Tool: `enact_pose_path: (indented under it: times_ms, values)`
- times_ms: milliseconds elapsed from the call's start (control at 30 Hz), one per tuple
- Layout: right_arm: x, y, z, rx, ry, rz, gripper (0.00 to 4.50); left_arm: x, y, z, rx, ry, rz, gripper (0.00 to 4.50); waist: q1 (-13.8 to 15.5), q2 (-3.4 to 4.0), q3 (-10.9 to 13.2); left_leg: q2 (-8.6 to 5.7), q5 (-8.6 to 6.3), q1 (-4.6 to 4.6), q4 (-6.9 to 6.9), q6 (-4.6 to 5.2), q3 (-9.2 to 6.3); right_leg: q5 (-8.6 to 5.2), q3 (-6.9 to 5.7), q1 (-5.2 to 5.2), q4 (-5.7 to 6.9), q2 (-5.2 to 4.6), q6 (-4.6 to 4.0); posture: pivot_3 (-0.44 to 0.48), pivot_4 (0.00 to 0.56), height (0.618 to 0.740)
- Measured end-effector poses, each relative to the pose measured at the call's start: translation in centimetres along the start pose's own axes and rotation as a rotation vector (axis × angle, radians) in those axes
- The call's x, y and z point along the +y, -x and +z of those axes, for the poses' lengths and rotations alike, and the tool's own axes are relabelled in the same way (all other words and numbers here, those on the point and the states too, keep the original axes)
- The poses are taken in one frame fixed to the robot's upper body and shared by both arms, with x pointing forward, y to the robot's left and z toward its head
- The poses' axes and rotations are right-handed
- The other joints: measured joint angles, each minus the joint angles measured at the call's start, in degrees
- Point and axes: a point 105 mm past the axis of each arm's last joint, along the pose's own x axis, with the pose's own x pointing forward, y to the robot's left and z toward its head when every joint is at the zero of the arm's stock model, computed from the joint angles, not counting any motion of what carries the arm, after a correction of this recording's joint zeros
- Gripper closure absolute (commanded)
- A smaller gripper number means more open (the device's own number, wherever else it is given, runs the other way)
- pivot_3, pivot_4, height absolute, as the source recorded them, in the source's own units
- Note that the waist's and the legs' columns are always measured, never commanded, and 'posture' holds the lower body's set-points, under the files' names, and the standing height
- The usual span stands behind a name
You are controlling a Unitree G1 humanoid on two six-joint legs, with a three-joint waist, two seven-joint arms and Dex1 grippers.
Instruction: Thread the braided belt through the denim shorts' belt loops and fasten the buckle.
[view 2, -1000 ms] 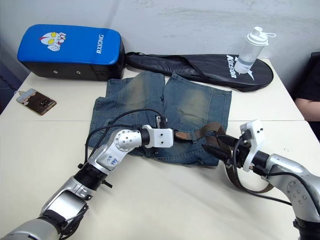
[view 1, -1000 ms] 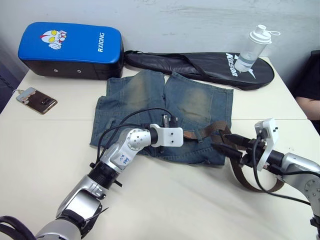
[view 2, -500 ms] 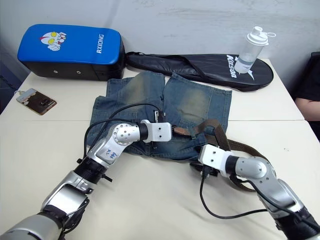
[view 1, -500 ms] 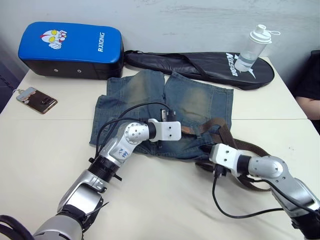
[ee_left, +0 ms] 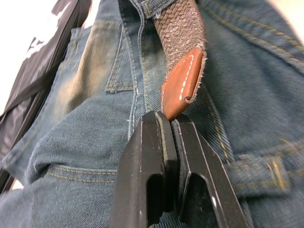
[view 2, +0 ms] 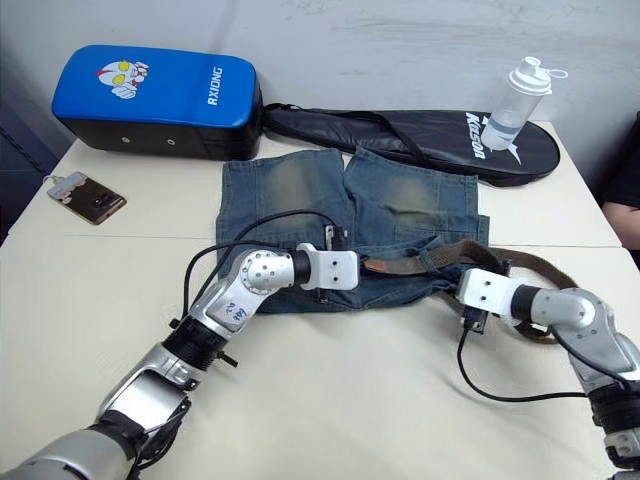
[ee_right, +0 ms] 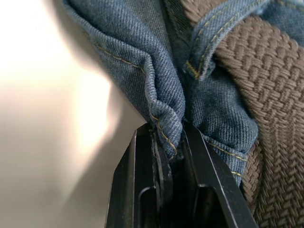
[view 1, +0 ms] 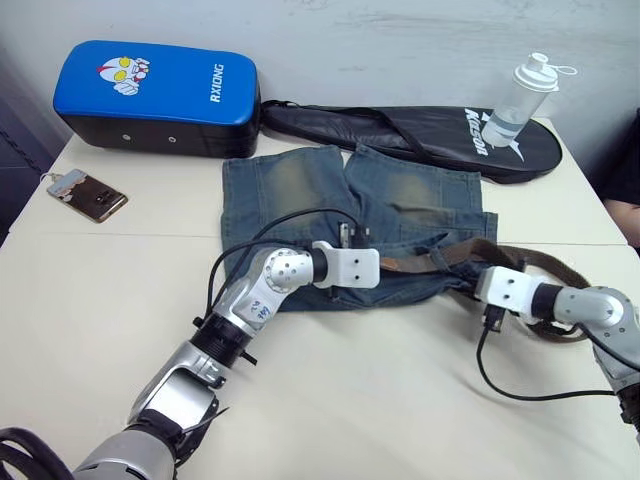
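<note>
The denim shorts (view 1: 350,215) lie flat mid-table, waistband toward me. The braided belt (view 1: 450,255) runs along the waistband and curves off past the shorts' right side (view 1: 545,268). My left gripper (ee_left: 166,116) is shut on the belt's tan leather tip (ee_left: 183,85), over the waistband's middle (view 2: 362,266). My right gripper (ee_right: 171,130) is shut on a fold of the denim waistband edge (ee_right: 164,107) at the shorts' right end (view 1: 472,285). There a belt loop (ee_right: 209,40) crosses the brown weave (ee_right: 266,90). I cannot make out the buckle.
A blue pad (view 1: 160,95) stands at the back left and a black racket bag (view 1: 420,130) lies behind the shorts. A clear bottle (view 1: 525,100) stands on the bag's right end. A phone (view 1: 85,193) lies at the left edge. A person's arm (view 1: 628,205) shows at the far right.
My right gripper swung from the belt's curve to the waistband's right end and closed from wide open onto the denim fold. The left gripper kept its hold. The camera shifted.
</note>
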Motion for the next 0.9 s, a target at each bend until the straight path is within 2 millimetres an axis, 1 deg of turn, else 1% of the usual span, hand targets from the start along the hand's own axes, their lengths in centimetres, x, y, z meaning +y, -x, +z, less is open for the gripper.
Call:
enact_pose_path:
  times_ms: [67, 167, 233, 267, 367, 400, 467, 500, 533, 600, 667, 700, 767, 800, 833, 900]
  values:
    - [-0.2, 0.3, -0.5, -0.004, -0.029, 0.006, 4.42, 0.4, -0.2, 0.4, -0.004, -0.004, 0.006, 4.50, 0.0, 0.00, 0.0, -0.02, 0.01, 0.01, 0.01, 0.01, -0.04, 0.00, -0.04, 0.05, -0.01, 0.00, 0.00, 0.000, 0.150, 0.740]
    - [-0.2, 0.5, -0.7, -0.011, -0.057, 0.011, 4.42, 0.4, -0.4, 0.5, -0.002, -0.003, 0.008, 4.50, 0.0, 0.00, 0.0, -0.02, 0.01, 0.01, 0.01, 0.02, -0.06, 0.01, -0.04, 0.07, -0.03, -0.05, 0.02, 0.000, 0.150, 0.740]
    - [-0.2, 0.5, -0.6, -0.023, -0.109, 0.015, 3.53, 0.4, -0.5, 0.5, 0.003, -0.001, 0.009, 4.50, 0.1, 0.00, 0.0, -0.02, 0.01, 0.01, 0.02, 0.02, -0.08, 0.01, -0.05, 0.07, -0.03, -0.07, 0.02, 0.000, 0.150, 0.740]
    - [-0.2, 0.7, -0.7, -0.026, -0.154, 0.021, 3.22, 0.4, -0.5, 0.5, 0.005, -0.001, 0.009, 4.50, 0.1, 0.01, 0.0, -0.03, 0.01, 0.01, 0.02, 0.02, -0.09, 0.01, -0.05, 0.07, -0.02, -0.08, 0.02, 0.000, 0.150, 0.740]
    - [0.1, 1.4, -0.6, -0.048, -0.315, 0.034, 1.79, 0.4, -0.6, 0.4, 0.021, -0.004, 0.011, 4.50, 0.0, 0.02, 0.0, 0.00, 0.01, 0.00, 0.03, 0.02, -0.10, 0.01, -0.03, 0.08, -0.02, -0.13, 0.02, 0.000, 0.150, 0.740]
    - [0.1, 1.5, -0.3, -0.066, -0.368, 0.042, 1.25, 0.4, -0.6, 0.3, 0.026, -0.004, 0.011, 4.50, 0.0, 0.02, 0.0, 0.04, 0.01, 0.01, 0.04, 0.02, -0.10, 0.01, -0.03, 0.08, -0.02, -0.14, 0.02, 0.000, 0.150, 0.740]
    - [-0.2, 2.2, 1.3, -0.141, -0.517, 0.046, 0.28, 0.4, -0.5, 0.1, 0.037, -0.010, 0.017, 4.50, -0.2, 0.06, 0.0, 0.10, 0.01, 0.01, 0.04, 0.02, -0.12, 0.01, 0.01, 0.06, 0.00, -0.17, 0.01, 0.000, 0.150, 0.740]
    - [-0.5, 2.5, 2.1, -0.181, -0.576, 0.046, 0.07, 0.5, -0.5, 0.0, 0.043, -0.014, 0.019, 4.50, -0.3, 0.06, 0.0, 0.14, 0.01, 0.03, 0.04, 0.01, -0.12, 0.01, 0.01, 0.06, 0.00, -0.15, 0.01, 0.000, 0.150, 0.740]
    - [-0.8, 3.0, 3.4, -0.245, -0.686, 0.051, 0.07, 0.5, -0.5, 0.0, 0.047, -0.020, 0.026, 4.50, -0.3, 0.07, 0.0, 0.16, 0.01, 0.03, 0.03, 0.01, -0.13, 0.01, 0.03, 0.06, 0.01, -0.16, 0.01, 0.000, 0.150, 0.740]
    - [-0.6, 3.5, 6.1, -0.343, -0.851, 0.109, 0.07, 0.7, -0.5, -0.1, 0.056, -0.032, 0.039, 4.50, -0.3, 0.06, 0.0, 0.23, -0.01, 0.02, 0.03, -0.02, -0.22, -0.01, 0.19, 0.08, 0.00, -0.15, -0.04, 0.000, 0.150, 0.740]
    - [-0.5, 3.3, 7.5, -0.426, -1.000, 0.108, 0.07, 0.8, -0.5, -0.2, 0.060, -0.040, 0.053, 4.50, -0.2, 0.01, -0.1, 0.28, -0.03, 0.01, 0.01, -0.03, -0.28, -0.01, 0.25, 0.13, -0.04, -0.14, -0.06, 0.000, 0.150, 0.740]
    - [-0.2, 2.8, 8.0, -0.463, -1.088, 0.105, 0.07, 0.9, -0.5, -0.2, 0.062, -0.046, 0.061, 4.50, -0.2, -0.01, -0.1, 0.29, -0.04, 0.02, 0.02, -0.06, -0.31, -0.01, 0.26, 0.16, -0.08, -0.14, -0.07, 0.000, 0.150, 0.740]
    - [0.9, 1.4, 8.3, -0.479, -1.262, 0.120, 0.07, 1.0, -0.5, -0.1, 0.061, -0.052, 0.069, 4.50, -0.2, 0.01, -0.1, 0.25, -0.05, 0.01, -0.01, -0.05, -0.28, -0.01, 0.29, 0.14, -0.08, -0.19, -0.07, 0.000, 0.150, 0.740]
    - [1.3, 1.1, 8.2, -0.463, -1.294, 0.130, 0.07, 1.0, -0.5, -0.1, 0.059, -0.053, 0.069, 4.50, -0.2, 0.08, -0.1, 0.21, -0.07, -0.01, -0.01, -0.04, -0.24, -0.01, 0.32, 0.12, -0.07, -0.22, -0.06, 0.000, 0.150, 0.740]
    - [1.4, 0.9, 8.1, -0.454, -1.317, 0.131, 0.07, 1.0, -0.5, -0.1, 0.059, -0.054, 0.069, 4.50, -0.1, 0.11, -0.1, 0.18, -0.08, -0.03, -0.01, -0.02, -0.21, -0.01, 0.33, 0.08, -0.06, -0.23, -0.06, 0.000, 0.150, 0.740]
    - [1.1, 0.0, 8.3, -0.498, -1.458, 0.079, 0.07, 1.0, -0.4, -0.1, 0.060, -0.056, 0.071, 4.50, -0.2, 0.01, -0.1, 0.22, -0.06, -0.03, -0.03, -0.05, -0.23, -0.01, 0.31, 0.08, -0.06, -0.18, -0.06, 0.000, 0.150, 0.740]
